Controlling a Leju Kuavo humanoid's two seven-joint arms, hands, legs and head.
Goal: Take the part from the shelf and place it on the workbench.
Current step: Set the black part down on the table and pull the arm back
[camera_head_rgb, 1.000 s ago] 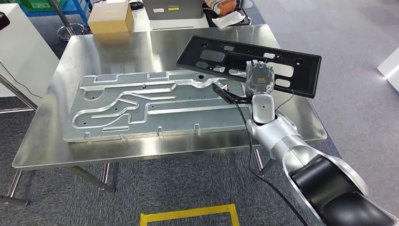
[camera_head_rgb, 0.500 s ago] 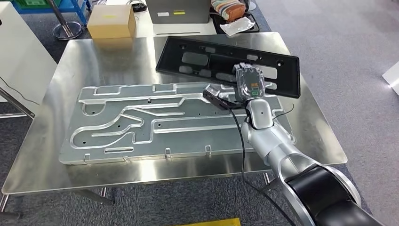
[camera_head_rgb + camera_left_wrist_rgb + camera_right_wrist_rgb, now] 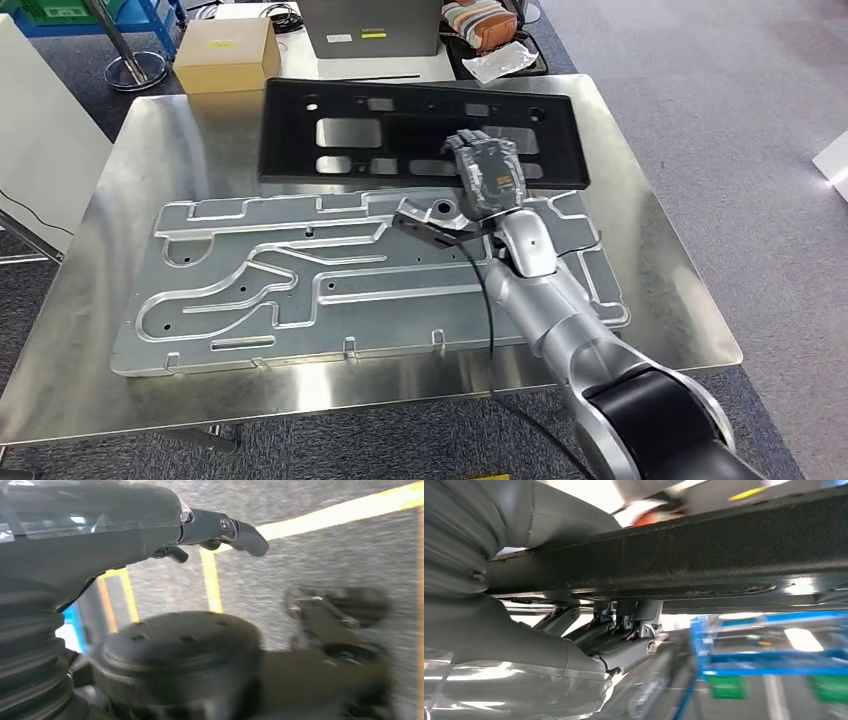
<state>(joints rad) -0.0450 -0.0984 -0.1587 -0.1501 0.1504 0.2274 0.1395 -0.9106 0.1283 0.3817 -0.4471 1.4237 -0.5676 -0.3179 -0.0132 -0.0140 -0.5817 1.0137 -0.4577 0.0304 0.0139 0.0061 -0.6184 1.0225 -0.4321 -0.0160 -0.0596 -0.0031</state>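
The part is a long black plastic frame (image 3: 400, 130) with several cut-outs, held over the far side of the steel workbench (image 3: 670, 300). My right hand (image 3: 487, 175) grips its near long edge, right of the middle. In the right wrist view the frame (image 3: 724, 555) crosses the picture as a dark bar, with my fingers (image 3: 629, 640) curled against one side and the thumb against the other. Whether the frame touches the bench top I cannot tell. My left hand (image 3: 150, 525) hangs over grey floor with its fingers apart and holds nothing.
A large machined aluminium plate (image 3: 350, 270) with grooves covers most of the bench, just nearer than the frame. A black cable runs along my right arm. Beyond the bench stand a cardboard box (image 3: 225, 45), a grey case (image 3: 370, 25) and a blue rack.
The head camera has shifted. My right arm has carried the black frame leftward across the bench and turned it more in line with the far edge.
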